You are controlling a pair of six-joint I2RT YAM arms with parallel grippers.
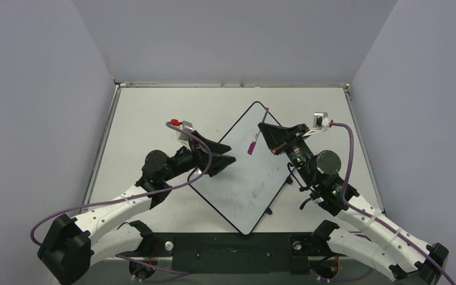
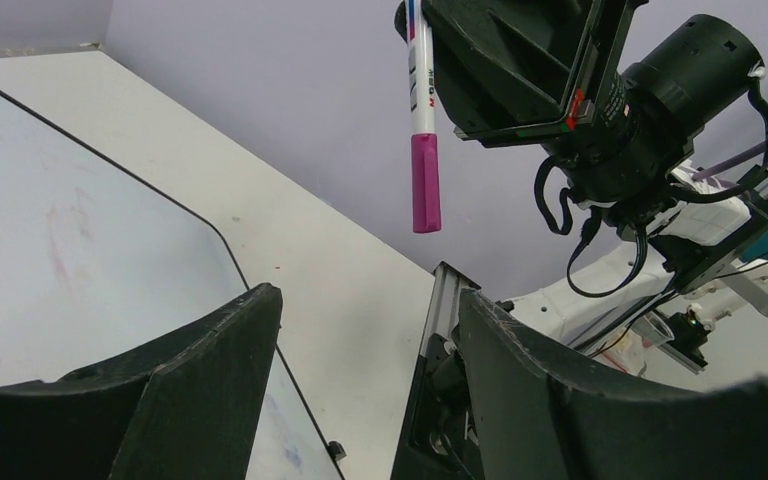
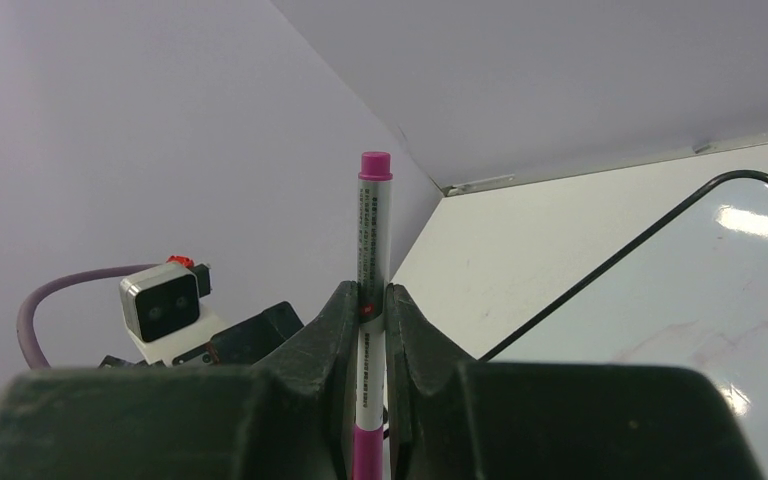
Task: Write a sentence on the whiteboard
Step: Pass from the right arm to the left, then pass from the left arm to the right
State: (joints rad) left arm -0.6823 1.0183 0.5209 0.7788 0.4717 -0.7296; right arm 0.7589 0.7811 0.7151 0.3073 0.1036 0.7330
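The whiteboard lies turned like a diamond between my two arms. It bears no pink words, only faint old smudges. My right gripper is shut on a white marker with a magenta cap and holds it above the board's far half, cap end down toward the board. In the right wrist view the marker stands pinched between the fingers of the gripper. My left gripper is open and empty over the board's left edge. In the left wrist view the marker hangs ahead of the open gripper.
The off-white tabletop surrounds the board, with grey walls on three sides and a metal rail along the edges. The board also shows in the left wrist view and the right wrist view.
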